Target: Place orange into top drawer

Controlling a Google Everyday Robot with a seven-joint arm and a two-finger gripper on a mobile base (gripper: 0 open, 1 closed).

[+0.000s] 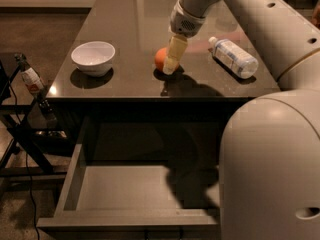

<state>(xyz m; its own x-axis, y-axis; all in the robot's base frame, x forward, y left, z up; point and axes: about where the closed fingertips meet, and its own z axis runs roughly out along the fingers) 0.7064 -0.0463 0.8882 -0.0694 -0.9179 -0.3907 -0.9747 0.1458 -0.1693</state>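
Observation:
The orange [159, 59] sits on the dark tabletop [130, 29], near its middle. My gripper [170, 66] reaches down from the upper right and stands right at the orange's right side, hiding part of it and touching or nearly touching it. The top drawer [125, 191] is pulled open below the table's front edge, with a flat grey bottom that holds nothing. My arm's shadow falls on its right part.
A white bowl [93, 57] stands on the table's left. A clear plastic bottle [233, 57] lies on its side at the right. My arm's large body [270, 169] fills the lower right. A dark stand with a small bottle [31, 79] is at the left.

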